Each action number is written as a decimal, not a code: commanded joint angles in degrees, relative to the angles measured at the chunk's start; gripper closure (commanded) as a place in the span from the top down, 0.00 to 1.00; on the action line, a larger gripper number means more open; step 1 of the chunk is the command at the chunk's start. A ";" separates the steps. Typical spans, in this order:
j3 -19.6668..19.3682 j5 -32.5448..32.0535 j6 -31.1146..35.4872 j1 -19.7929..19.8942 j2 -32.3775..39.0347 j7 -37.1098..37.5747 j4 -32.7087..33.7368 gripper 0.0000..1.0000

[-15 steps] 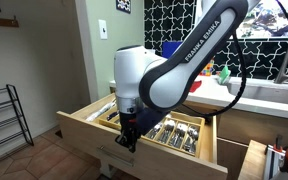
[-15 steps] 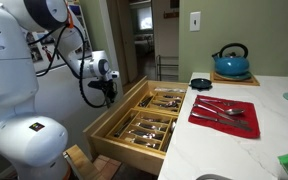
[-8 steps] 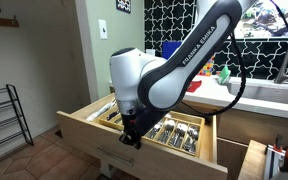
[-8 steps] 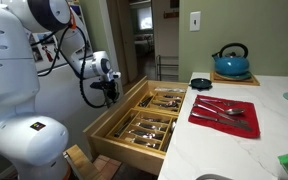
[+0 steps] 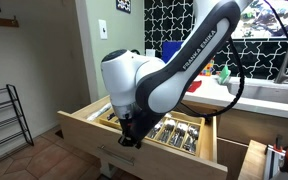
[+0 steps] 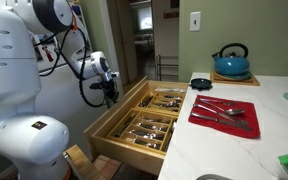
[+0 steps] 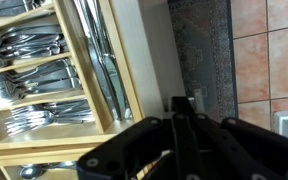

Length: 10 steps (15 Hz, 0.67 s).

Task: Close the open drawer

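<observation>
The wide light-wood drawer [image 5: 84, 133] stands pulled far out of the counter, with silverware in its wooden trays; it shows in both exterior views [image 6: 111, 141]. My gripper [image 5: 129, 140] hangs fingers-down at the drawer's front panel, by its outer edge [image 6: 109, 97]. In the wrist view the two black fingers [image 7: 184, 102] lie pressed together and hold nothing, right beside the drawer's pale front edge [image 7: 150, 60], with the cutlery trays [image 7: 44, 75] to the left and tiled floor to the right. The handle shows on the front panel, just below the gripper.
A white counter carries a red mat with cutlery [image 6: 224, 112], a blue kettle [image 6: 231, 62] and a small black bowl [image 6: 201, 83]. A wire shoe rack [image 5: 4, 120] stands on the floor. My arm's bulky white base [image 6: 24, 140] sits close to the drawer.
My arm's elbow has swung slightly to the side; the gripper has stayed at the drawer front. The drawer has not visibly moved.
</observation>
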<state>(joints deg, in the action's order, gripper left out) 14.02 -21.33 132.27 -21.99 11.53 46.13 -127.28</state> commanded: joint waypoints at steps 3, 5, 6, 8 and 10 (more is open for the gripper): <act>-3.19 -4.97 0.61 0.52 0.22 3.32 -1.37 0.00; -4.21 -6.34 0.79 0.96 -0.42 4.65 -2.12 0.00; -4.78 -6.72 1.10 1.39 -0.69 5.11 -2.57 0.00; -6.02 -7.95 1.82 2.21 -0.96 6.57 -3.35 0.00; -7.37 -9.33 2.77 3.15 -1.23 8.14 -4.15 0.00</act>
<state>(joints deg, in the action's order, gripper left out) 8.60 -27.06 132.65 -20.52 11.58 51.21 -128.58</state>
